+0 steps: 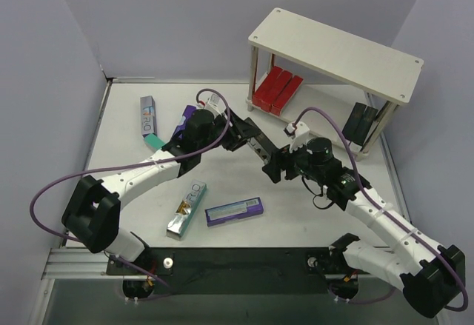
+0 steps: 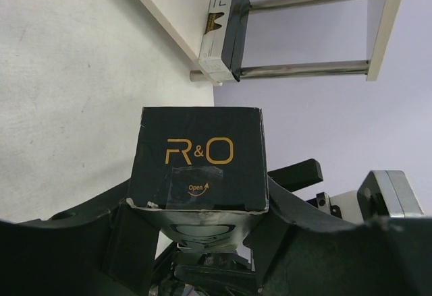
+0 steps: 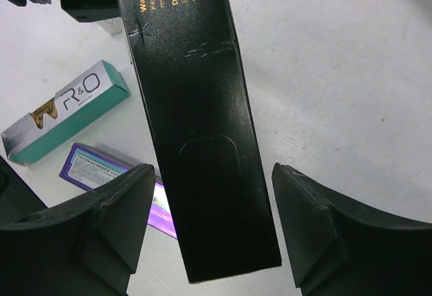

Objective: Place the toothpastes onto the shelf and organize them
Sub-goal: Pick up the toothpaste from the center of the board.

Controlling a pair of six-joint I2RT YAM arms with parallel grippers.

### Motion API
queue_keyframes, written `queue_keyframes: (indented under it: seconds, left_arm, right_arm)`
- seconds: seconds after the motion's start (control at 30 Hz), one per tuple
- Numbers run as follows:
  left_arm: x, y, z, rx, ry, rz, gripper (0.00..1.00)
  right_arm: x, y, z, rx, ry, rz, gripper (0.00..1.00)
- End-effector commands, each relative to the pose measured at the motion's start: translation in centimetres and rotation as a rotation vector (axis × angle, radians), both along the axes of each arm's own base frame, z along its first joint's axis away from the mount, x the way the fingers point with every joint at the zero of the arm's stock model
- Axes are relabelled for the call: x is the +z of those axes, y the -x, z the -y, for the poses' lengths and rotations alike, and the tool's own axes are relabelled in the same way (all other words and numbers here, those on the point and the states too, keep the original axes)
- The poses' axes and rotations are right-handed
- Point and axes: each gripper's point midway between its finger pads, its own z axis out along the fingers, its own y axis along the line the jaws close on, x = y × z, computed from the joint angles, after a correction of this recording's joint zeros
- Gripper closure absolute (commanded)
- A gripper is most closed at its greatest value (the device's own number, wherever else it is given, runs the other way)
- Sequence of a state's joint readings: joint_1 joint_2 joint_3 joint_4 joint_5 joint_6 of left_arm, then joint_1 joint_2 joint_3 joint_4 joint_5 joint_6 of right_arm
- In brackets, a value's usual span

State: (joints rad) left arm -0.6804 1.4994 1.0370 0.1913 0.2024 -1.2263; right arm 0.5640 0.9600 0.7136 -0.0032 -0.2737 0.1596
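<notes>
Handing over: black carton [image 3: 202, 121] is up off the table [image 1: 311, 214], mid-air between the two arms and well short of the shelf [image 1: 337, 52].
Left gripper [image 2: 197, 218]: clamped on one end of the carton, with the "R&O" end flap facing its camera.
Right gripper [image 3: 212, 201]: fingers straddle the other end, set wide, daylight on both sides. Nothing gripped yet.
Doing it well: I'd close the right one square on the long flat faces, a little in from the end. The left should let go only once that pinch is firm, or the carton may twist or drop.
Next call: carry it level to the lower board, probably beside the black cartons [image 1: 363, 121] at the right end, apart from the red cartons [image 1: 278, 89].
Carton looks: long, slim, matt black with gold print and light creases on one face. Thin card by the look of it, so a gentle squeeze.
Waiting: teal-and-silver carton [image 1: 185, 208] and purple carton [image 1: 234, 210] lie flat on the table near the bases.
</notes>
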Motion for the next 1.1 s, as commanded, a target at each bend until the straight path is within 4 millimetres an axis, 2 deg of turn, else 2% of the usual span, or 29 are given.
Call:
queue_keyframes:
  seconds: [0.0, 0.13, 0.17, 0.23, 0.4, 0.47, 0.5, 0.53, 0.57, 0.6, 0.63, 0.67, 0.73, 0.77, 0.8, 0.83, 0.87, 0.9, 0.97, 1.0, 1.03, 1.07]
  left_arm:
    - [5.3, 0.2, 1.3, -0.06, 0.101, 0.108, 0.49]
    - [5.0, 0.3, 1.4, -0.069, 0.084, 0.113, 0.47]
    - [4.8, 0.3, 1.3, -0.071, 0.074, 0.116, 0.46]
    - [4.6, 0.4, 1.2, -0.071, 0.06, 0.117, 0.45]
    - [4.3, 0.3, 0.9, -0.083, 0.022, 0.14, 0.35]
    - [4.4, -0.1, 0.5, -0.079, 0.009, 0.162, 0.31]
    - [4.4, -0.2, 0.1, -0.074, -0.002, 0.168, 0.26]
    - [4.7, -0.9, -0.7, -0.053, -0.011, 0.182, 0.24]
    - [5.1, -1.3, -1.6, -0.03, -0.035, 0.217, 0.21]
    - [4.9, -1.6, -2.4, -0.009, -0.065, 0.22, 0.18]
    - [5.0, -2.7, -4.0, 0.038, -0.092, 0.236, 0.16]
    - [5.9, -2.9, -5.4, 0.064, -0.131, 0.292, 0.15]
    - [5.6, -4.2, -8.8, 0.174, -0.238, 0.313, 0.14]
    - [6.7, -4.6, -11.3, 0.231, -0.299, 0.379, 0.13]
    - [5.7, -4.9, -13.7, 0.308, -0.39, 0.366, 0.13]
    - [5.8, -5.0, -15.3, 0.351, -0.442, 0.387, 0.13]
    - [6.6, -4.6, -17.5, 0.399, -0.519, 0.446, 0.13]
    - [5.1, -4.3, -19.0, 0.425, -0.589, 0.437, 0.13]
    - [5.6, -3.5, -22.4, 0.523, -0.705, 0.489, 0.12]
    - [5.1, -3.2, -23.5, 0.548, -0.743, 0.495, 0.12]
    - [3.4, -2.8, -24.9, 0.579, -0.806, 0.475, 0.12]
    - [3.3, -2.1, -25.9, 0.592, -0.841, 0.496, 0.12]
  right_arm:
    - [0.8, -0.1, -1.1, 0.048, -0.044, 0.033, 0.33]
    - [0.8, 0.1, -1.1, 0.051, -0.053, 0.031, 0.48]
    - [1.0, 0.2, -1.0, 0.046, -0.057, 0.037, 0.56]
    - [0.9, 0.4, -0.7, 0.036, -0.058, 0.033, 0.66]
    - [0.9, 1.0, -0.3, 0.021, -0.059, 0.028, 0.69]
    - [0.9, 1.3, -0.1, 0.012, -0.06, 0.026, 0.69]
    - [0.7, 1.3, 0.1, 0.0, -0.051, 0.023, 0.69]
    - [0.6, 1.4, 0.2, -0.008, -0.05, 0.018, 0.69]
    - [0.7, 1.3, 0.4, -0.021, -0.05, 0.025, 0.69]
    - [-0.1, 1.5, 1.0, -0.047, -0.023, -0.001, 0.69]
    - [-0.3, 1.5, 1.3, -0.065, -0.017, -0.005, 0.69]
    - [-0.7, 1.5, 1.6, -0.085, -0.009, -0.015, 0.69]
    - [-1.4, 1.1, 2.8, -0.157, 0.024, -0.027, 0.69]
    - [-1.6, 1.0, 3.2, -0.194, 0.021, -0.04, 0.69]
    - [-2.0, 0.8, 3.8, -0.234, 0.04, -0.051, 0.69]
    - [-2.2, 0.6, 4.2, -0.266, 0.051, -0.055, 0.69]
    - [-2.3, -0.1, 5.6, -0.355, 0.077, -0.041, 0.69]
    - [-2.3, -0.4, 6.1, -0.415, 0.067, -0.051, 0.69]
    - [-2.6, -1.4, 7.6, -0.535, 0.09, -0.045, 0.68]
    - [-2.4, -1.9, 7.9, -0.59, 0.07, -0.05, 0.68]
    - [-2.7, -2.4, 8.2, -0.633, 0.085, -0.058, 0.68]
    - [-2.7, -2.8, 8.5, -0.67, 0.089, -0.057, 0.68]
